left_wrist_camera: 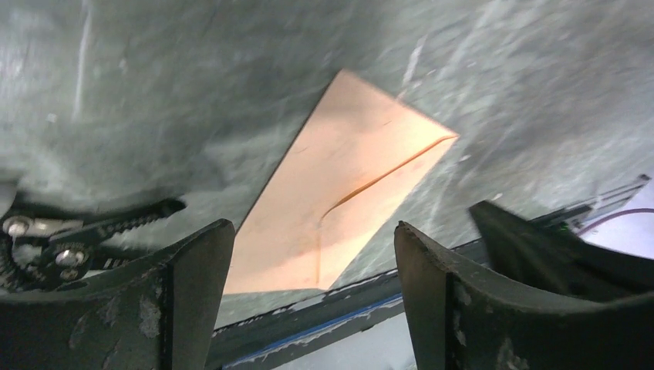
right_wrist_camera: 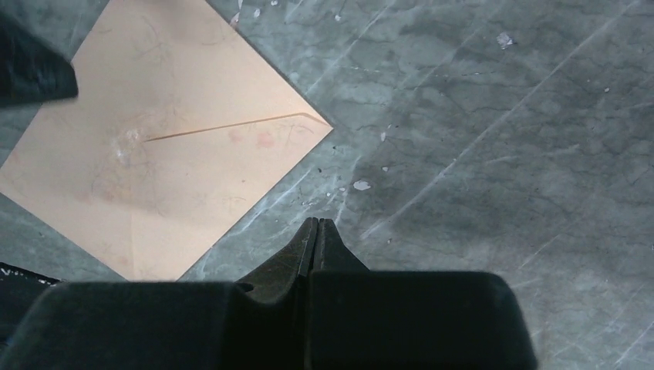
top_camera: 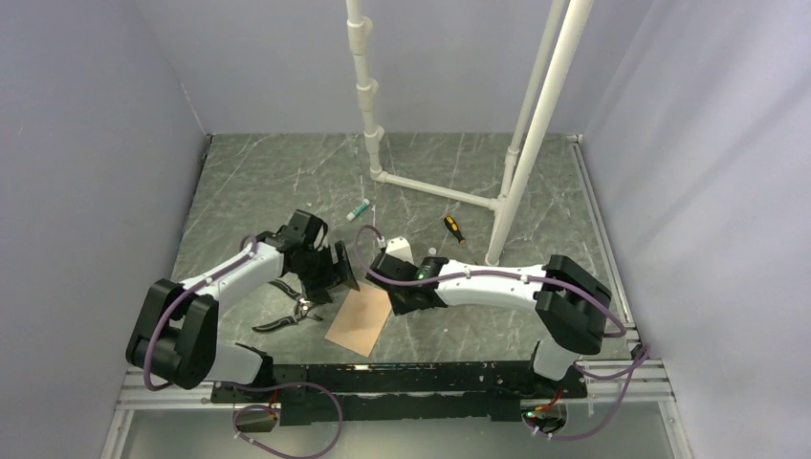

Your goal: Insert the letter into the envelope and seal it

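Observation:
The pinkish-tan envelope [top_camera: 359, 320] lies flat on the dark marble table near its front edge. A thin flap or seam line crosses its face [right_wrist_camera: 170, 162]. The letter is not in view. My left gripper [top_camera: 339, 270] hovers just above the envelope's far left corner. It is open, with nothing between its fingers [left_wrist_camera: 200, 262], and the envelope [left_wrist_camera: 347, 177] shows through the gap. My right gripper [right_wrist_camera: 317, 223] is shut and empty. It sits low over bare table just off the envelope's right edge [top_camera: 390, 301].
Black-handled pliers [top_camera: 287, 311] lie left of the envelope, under the left arm. A small screwdriver [top_camera: 452, 228] and a green-capped tube [top_camera: 358, 210] lie further back. A white pipe frame [top_camera: 435, 188] stands at the rear. The black base rail [left_wrist_camera: 324, 316] runs along the front.

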You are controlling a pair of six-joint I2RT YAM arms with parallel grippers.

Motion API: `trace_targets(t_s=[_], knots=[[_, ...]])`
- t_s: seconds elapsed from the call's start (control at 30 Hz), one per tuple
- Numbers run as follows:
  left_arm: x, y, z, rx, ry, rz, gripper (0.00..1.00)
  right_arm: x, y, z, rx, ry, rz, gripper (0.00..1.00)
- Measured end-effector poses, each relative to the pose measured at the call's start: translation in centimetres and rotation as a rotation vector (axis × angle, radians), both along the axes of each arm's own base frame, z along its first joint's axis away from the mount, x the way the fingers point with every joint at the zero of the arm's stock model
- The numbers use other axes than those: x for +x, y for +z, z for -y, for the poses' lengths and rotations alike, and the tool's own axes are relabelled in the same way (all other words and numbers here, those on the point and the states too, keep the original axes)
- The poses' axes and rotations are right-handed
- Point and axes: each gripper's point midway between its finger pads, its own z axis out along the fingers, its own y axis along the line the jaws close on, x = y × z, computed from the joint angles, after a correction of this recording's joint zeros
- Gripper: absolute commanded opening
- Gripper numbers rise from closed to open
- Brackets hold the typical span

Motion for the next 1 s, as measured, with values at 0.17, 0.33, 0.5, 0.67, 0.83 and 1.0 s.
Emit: trace_targets(t_s=[0.17, 0.33, 0.5, 0.67, 0.83, 1.0], knots=[[-3.0, -2.0, -1.1, 0.070, -0.013, -0.065, 0.82, 0.3, 0.1, 0.0, 0.012, -0.012, -0.003, 0.00], [-4.2, -3.0, -1.3, 0.117, -0.040, -0.080, 0.81, 0.1, 0.2, -0.1, 0.020, -0.007, -0.010, 0.00], [-5.3, -3.4, 0.2, 0.112, -0.080, -0.103, 0.70, 0.1, 0.1, 0.0, 0.021, -0.008, -0.010, 0.00], [-5.8, -3.3, 2.0, 0.041, -0.099, -0.116, 0.64, -0.1, -0.1, 0.0, 0.047, 0.023, -0.018, 0.00], [-5.7, -3.1, 3.5, -0.050, -0.097, -0.107, 0.54, -0.2, 0.1, -0.3, 0.077, 0.048, -0.022, 0.00], [-5.1, -3.0, 4.4, -0.105, -0.072, -0.093, 0.38, -0.2, 0.4, -0.9, 0.088, 0.098, -0.022, 0.00]])
